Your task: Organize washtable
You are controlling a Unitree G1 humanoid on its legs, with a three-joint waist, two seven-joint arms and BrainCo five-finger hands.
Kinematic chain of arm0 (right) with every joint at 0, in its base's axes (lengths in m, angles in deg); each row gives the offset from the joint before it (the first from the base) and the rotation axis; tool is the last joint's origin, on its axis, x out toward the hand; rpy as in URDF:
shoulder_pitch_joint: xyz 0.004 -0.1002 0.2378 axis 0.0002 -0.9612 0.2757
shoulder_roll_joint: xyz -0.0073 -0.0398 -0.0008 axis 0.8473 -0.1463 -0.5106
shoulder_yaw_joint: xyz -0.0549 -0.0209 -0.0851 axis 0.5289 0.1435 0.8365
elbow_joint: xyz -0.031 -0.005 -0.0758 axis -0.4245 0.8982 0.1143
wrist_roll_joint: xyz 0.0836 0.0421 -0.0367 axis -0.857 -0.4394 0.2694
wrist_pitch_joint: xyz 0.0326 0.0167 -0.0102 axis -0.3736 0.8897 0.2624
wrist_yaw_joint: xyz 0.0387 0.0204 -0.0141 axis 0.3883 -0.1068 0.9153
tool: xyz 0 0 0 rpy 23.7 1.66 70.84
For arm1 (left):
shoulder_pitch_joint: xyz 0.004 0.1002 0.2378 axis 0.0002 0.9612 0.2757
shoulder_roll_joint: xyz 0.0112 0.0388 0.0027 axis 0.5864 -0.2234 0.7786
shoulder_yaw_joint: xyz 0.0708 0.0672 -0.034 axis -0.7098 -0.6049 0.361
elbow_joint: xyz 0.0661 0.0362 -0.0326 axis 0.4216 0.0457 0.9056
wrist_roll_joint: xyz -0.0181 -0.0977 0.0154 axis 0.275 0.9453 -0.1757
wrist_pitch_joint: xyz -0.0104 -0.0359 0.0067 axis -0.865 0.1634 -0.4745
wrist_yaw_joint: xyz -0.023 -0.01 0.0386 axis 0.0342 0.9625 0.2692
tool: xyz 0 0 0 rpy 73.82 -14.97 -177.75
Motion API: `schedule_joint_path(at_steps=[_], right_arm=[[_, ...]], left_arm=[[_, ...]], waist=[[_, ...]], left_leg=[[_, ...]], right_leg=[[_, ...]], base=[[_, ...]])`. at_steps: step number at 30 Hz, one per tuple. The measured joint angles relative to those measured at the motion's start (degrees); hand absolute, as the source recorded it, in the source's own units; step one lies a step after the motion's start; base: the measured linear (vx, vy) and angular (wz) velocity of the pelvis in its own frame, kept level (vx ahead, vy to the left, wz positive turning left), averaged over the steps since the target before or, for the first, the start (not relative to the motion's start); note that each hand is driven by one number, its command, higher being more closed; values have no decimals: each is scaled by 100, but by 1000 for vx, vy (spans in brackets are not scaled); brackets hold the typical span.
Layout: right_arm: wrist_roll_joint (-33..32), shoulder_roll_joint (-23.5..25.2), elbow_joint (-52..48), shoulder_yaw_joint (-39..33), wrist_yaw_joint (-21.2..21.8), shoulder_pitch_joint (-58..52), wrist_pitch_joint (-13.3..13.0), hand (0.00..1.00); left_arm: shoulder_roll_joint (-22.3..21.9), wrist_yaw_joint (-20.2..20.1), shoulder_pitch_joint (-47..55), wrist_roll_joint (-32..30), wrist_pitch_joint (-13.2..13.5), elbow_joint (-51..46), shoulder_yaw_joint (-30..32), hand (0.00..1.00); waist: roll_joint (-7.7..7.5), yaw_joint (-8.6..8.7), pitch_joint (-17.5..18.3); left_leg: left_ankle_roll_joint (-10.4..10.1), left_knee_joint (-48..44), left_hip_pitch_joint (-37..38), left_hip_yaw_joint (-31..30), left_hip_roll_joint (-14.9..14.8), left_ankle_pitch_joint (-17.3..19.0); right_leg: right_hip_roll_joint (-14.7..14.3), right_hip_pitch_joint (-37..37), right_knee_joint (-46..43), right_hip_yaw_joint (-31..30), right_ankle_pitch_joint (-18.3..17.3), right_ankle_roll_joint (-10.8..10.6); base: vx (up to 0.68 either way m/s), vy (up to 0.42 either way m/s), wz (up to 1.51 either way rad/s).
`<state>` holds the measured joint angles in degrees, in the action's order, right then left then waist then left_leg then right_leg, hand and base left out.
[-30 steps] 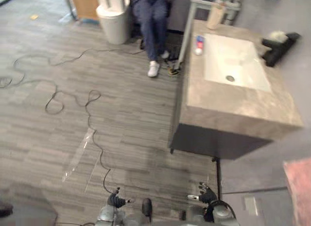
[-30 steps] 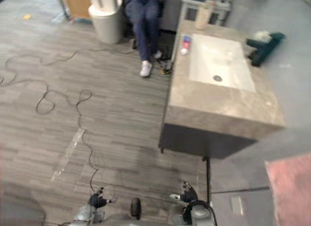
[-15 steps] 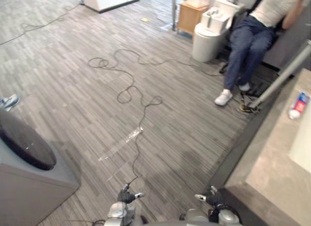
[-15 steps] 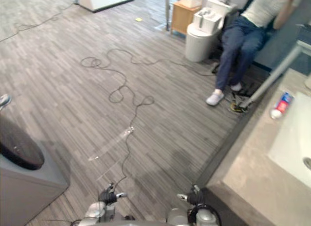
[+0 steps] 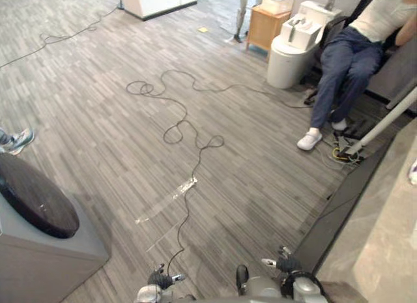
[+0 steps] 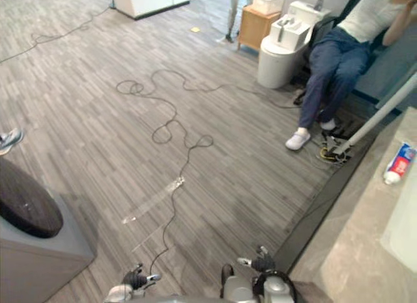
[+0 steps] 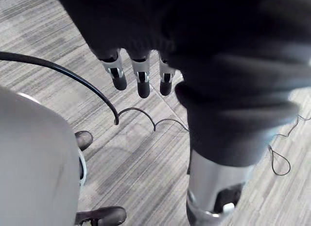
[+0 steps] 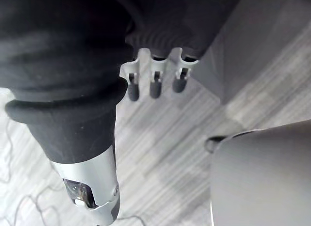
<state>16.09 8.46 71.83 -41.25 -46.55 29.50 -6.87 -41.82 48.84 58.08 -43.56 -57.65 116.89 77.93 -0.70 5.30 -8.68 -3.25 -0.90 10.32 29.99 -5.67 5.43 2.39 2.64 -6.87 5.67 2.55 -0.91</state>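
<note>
The grey stone washtable [image 6: 365, 251] runs along the right edge, with the rim of its white basin [image 6: 405, 218] just inside the picture. A toothpaste tube [image 6: 399, 163] lies on the top beside the basin. Both hands hang low over the floor, well short of the table. My left hand [image 7: 141, 82] has straight fingers and holds nothing; it also shows at the bottom edge as left hand [image 5: 158, 279]. My right hand [image 8: 154, 87] is likewise open and empty, near the washtable's dark base [image 5: 332, 218], seen as right hand [image 5: 287, 265].
A person [image 5: 348, 55] sits at the back right beside a white toilet [image 5: 296, 45] and a small wooden cabinet [image 5: 272, 26]. A slanted grey pole [image 5: 391, 117] leans by the table. A grey box with a dark round top [image 5: 39, 218] stands at the left. A shoe [image 5: 16, 140] shows at the left edge.
The camera has swung left: the washtable, central a second ago, now sits at the right edge and open floor takes up the middle. Both hands still hang open.
</note>
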Motion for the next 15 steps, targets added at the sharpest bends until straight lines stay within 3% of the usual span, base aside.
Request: schedule_joint_path(at_steps=[4, 15], right_arm=[[30, 89, -15, 135, 2, -38, 5, 0], [35, 116, -53, 229, 27, -115, 10, 0]], left_arm=[[-52, 8, 77, 12, 1, -64, 229, 0], [-127, 3, 141, 13, 11, -199, 405, 0]], waist=[[-126, -3, 32], [-182, -131, 71]], left_leg=[[9, 83, 95, 56, 138, -7], [37, 352, 334, 264, 340, -26]], right_leg=[[150, -33, -59, -26, -102, -68], [252, 88, -293, -134, -220, -193]], base=[[-149, 66, -1], [-67, 23, -10]])
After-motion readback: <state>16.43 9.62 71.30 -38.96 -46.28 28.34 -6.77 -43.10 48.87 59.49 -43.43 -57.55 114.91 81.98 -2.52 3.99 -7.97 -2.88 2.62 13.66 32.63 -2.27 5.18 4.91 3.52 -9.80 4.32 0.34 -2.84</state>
